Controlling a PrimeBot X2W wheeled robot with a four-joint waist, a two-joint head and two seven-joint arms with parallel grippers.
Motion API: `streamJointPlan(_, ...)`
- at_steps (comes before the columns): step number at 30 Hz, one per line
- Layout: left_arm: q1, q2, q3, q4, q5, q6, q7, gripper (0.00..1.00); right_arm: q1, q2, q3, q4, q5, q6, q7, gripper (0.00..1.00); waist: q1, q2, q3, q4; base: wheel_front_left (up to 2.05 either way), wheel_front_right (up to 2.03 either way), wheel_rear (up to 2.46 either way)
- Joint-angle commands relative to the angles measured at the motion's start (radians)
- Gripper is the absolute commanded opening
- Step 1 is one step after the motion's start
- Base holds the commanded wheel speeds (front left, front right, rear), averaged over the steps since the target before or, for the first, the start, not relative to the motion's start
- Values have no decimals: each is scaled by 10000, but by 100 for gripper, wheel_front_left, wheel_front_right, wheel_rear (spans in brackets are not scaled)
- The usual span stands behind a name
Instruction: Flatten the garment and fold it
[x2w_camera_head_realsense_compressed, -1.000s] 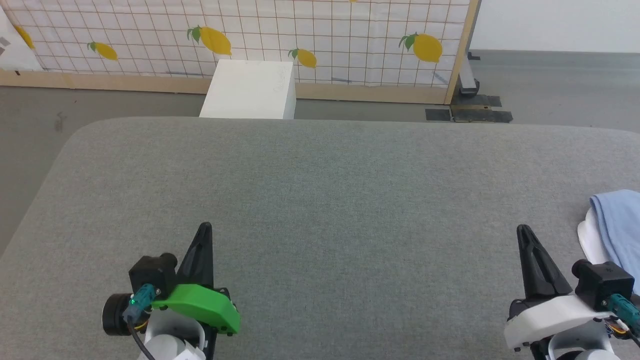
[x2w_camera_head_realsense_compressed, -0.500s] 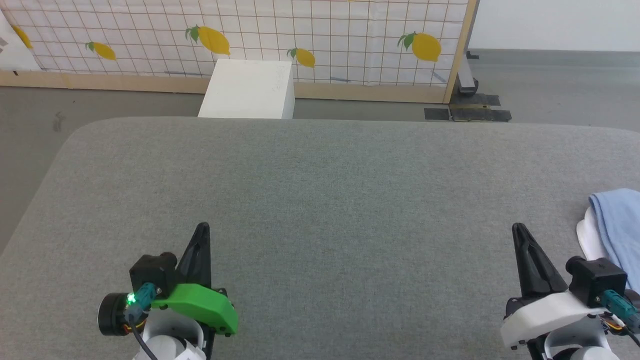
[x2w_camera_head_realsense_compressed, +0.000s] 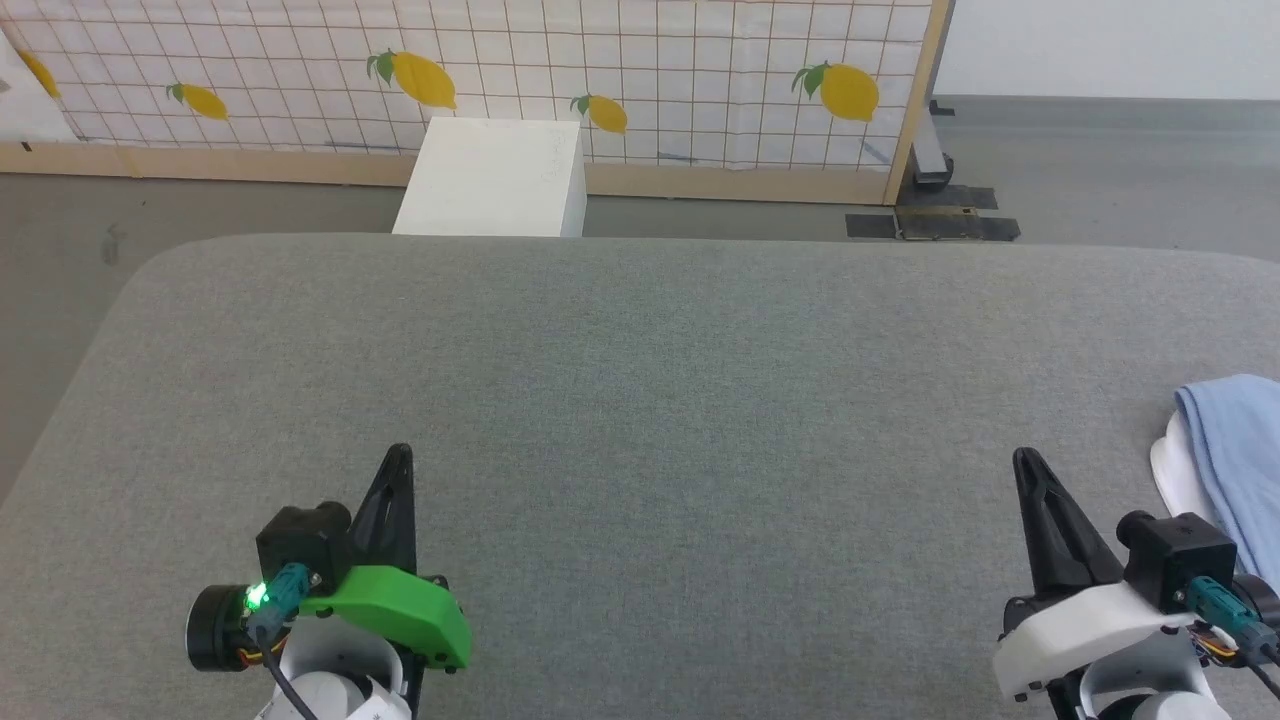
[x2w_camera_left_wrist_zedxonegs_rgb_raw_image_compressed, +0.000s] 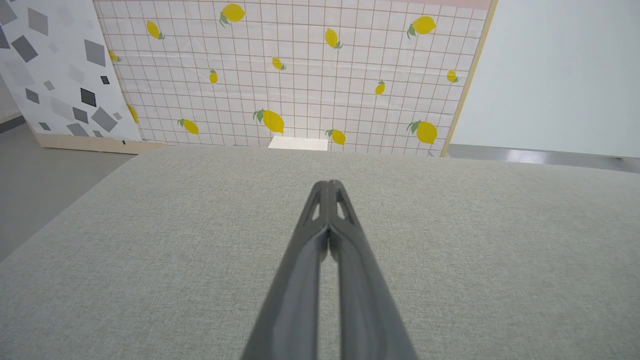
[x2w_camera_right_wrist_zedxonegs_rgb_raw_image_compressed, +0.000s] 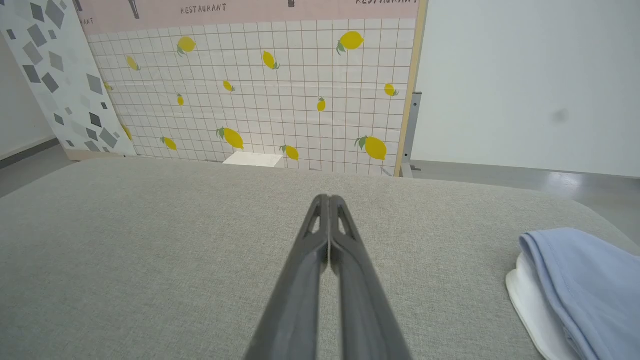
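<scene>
The garment (x2w_camera_head_realsense_compressed: 1235, 450) is a light-blue cloth with a white part along its left edge, lying bunched at the right edge of the grey padded table (x2w_camera_head_realsense_compressed: 640, 380); the right wrist view has the garment (x2w_camera_right_wrist_zedxonegs_rgb_raw_image_compressed: 580, 285) at lower right. My right gripper (x2w_camera_head_realsense_compressed: 1026, 461) is shut and empty, hovering just left of the garment without touching it; its tips (x2w_camera_right_wrist_zedxonegs_rgb_raw_image_compressed: 328, 199) meet in the right wrist view. My left gripper (x2w_camera_head_realsense_compressed: 398, 453) is shut and empty over the table's near left, far from the garment, with tips closed (x2w_camera_left_wrist_zedxonegs_rgb_raw_image_compressed: 328, 184).
A white box (x2w_camera_head_realsense_compressed: 495, 178) stands on the floor behind the table's far edge. A lemon-print panel (x2w_camera_head_realsense_compressed: 480, 70) with a wooden frame runs along the back. A metal stand base (x2w_camera_head_realsense_compressed: 935, 215) sits on the floor at the back right.
The whole head view has shifted slightly, so the camera moved. Both grippers stay shut and the garment lies as before.
</scene>
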Motion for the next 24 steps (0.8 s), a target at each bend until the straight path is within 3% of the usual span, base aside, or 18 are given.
streamJointPlan(1, 192, -29, 51, -84, 207, 74, 49, 0, -184, 17, 36, -1, -105, -10, 34, 0, 0, 0, 2, -3, 0, 0, 0)
streamJointPlan(24, 379, -38, 194, -600, 705, 230, 516, 0, -281, 23, 213, -1, -410, -13, 241, 0, 0, 0, 29, -61, 0, 0, 0)
